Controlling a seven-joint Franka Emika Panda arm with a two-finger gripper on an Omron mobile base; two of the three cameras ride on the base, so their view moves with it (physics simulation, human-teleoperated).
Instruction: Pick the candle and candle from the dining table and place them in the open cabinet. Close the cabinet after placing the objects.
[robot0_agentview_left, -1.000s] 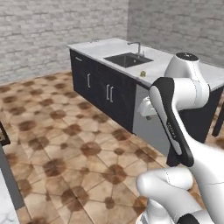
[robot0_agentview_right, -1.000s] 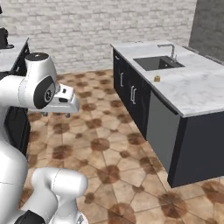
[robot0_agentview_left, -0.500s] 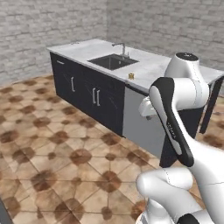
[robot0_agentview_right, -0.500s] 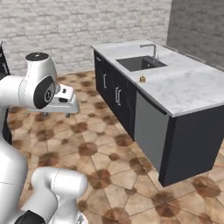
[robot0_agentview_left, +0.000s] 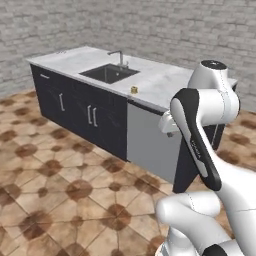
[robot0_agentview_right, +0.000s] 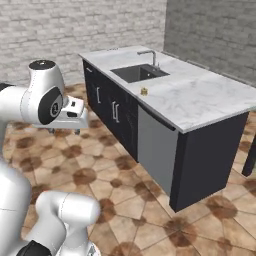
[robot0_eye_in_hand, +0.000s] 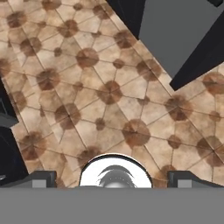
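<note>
Approach step, I judge: hand (robot0_eye_in_hand: 112, 181) wide open and empty over the floor, candle (robot0_agentview_right: 144, 91) at one o'clock on the surface (robot0_agentview_right: 210, 100), needing a drive closer.

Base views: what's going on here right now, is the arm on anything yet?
Not yet. The gripper is open and holds nothing; in the hand view it points down at the tiled floor beside the dining table. The arm is folded up short of the table. One small candle stands near the table's front edge, to the right of the sink, untouched. I can make out just that one candle from here.
</note>
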